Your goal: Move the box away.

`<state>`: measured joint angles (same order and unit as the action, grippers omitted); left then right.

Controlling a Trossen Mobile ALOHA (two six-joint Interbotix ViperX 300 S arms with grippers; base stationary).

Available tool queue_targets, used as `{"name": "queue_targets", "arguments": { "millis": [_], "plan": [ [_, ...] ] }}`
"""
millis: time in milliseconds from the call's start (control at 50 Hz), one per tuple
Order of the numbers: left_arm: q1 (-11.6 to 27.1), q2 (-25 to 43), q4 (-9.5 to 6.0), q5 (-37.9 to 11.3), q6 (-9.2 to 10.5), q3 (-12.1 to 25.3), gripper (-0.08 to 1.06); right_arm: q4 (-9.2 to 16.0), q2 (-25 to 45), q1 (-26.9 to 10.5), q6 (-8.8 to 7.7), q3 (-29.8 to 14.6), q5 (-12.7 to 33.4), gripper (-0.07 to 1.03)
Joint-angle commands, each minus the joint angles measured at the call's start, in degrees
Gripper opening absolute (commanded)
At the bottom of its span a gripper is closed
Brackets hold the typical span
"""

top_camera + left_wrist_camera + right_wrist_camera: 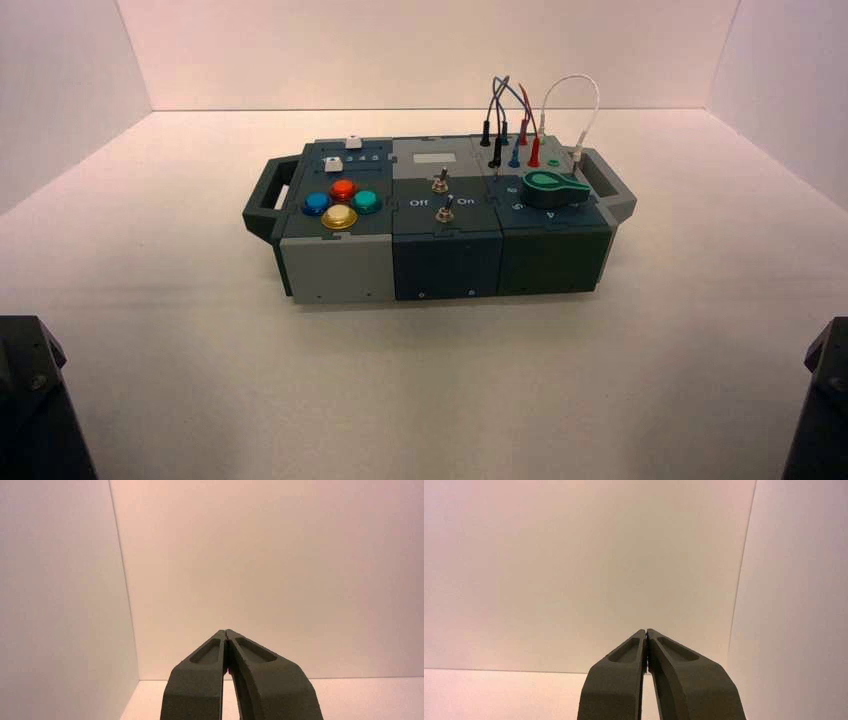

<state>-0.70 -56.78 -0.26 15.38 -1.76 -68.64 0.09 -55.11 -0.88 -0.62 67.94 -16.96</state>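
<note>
- The box (440, 225) sits mid-bench (420, 380), well ahead of both arms, long side facing them.
- It looks rigid and fairly heavy; hard plastic walls probably slide easily under a push.
- Best holds seem to be the left handle (268, 195) and right handle (608, 180).
- Avoid the wires (530, 110), switches (442, 196) and green knob (556, 186); they look delicate.
- The left claw (226, 632) is pressed together, empty, and faces the wall.
- The right claw (646, 631) is the same.
</note>
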Motion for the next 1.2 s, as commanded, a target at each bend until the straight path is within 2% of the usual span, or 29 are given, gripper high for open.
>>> {"name": "queue_targets", "arguments": {
  "millis": [20,320,400,520,640,740,820,940,1100,1200],
  "plan": [
    [-0.3,0.3,0.00,0.3,-0.09,1.1,-0.03,0.2,0.4,-0.2,0.09,-1.2,-0.3,-0.02],
    [-0.3,0.4,0.00,-0.1,-0.09,1.1,-0.03,0.2,0.4,-0.4,0.00,-1.3,-0.3,-0.02],
    [-0.2,1.2,0.00,-1.7,0.00,1.4,-0.03,0.2,0.4,-0.6,0.09,-1.2,0.7,-0.02],
    [1.2,3.9,-0.18,-6.1,0.26,2.8,-0.03,0.4,1.8,-2.2,0.09,-2.2,4.7,-0.02],
    [5.9,7.3,-0.26,-11.3,0.26,4.5,-0.03,0.8,3.4,-4.8,0.09,-4.0,12.2,-0.02],
    [10.8,10.2,-0.44,-17.5,0.26,6.6,-0.03,0.8,4.8,-7.7,0.09,-5.4,19.1,-0.02],
    [15.4,12.6,-1.14,-23.1,0.26,8.3,-0.03,1.2,6.3,-10.2,0.09,-6.4,24.1,-0.02],
    [22.6,16.9,-2.20,-32.3,0.70,10.6,-0.03,4.7,9.8,-14.0,0.09,-9.1,32.5,-0.02],
    [28.8,20.3,-3.43,-42.3,2.11,13.8,-0.03,11.1,14.2,-16.7,0.00,-12.0,44.1,-0.02],
    [31.4,22.1,-5.10,-46.6,2.37,15.6,-0.03,13.2,16.1,-17.9,-0.18,-13.2,49.0,-0.02]
  ]
}}
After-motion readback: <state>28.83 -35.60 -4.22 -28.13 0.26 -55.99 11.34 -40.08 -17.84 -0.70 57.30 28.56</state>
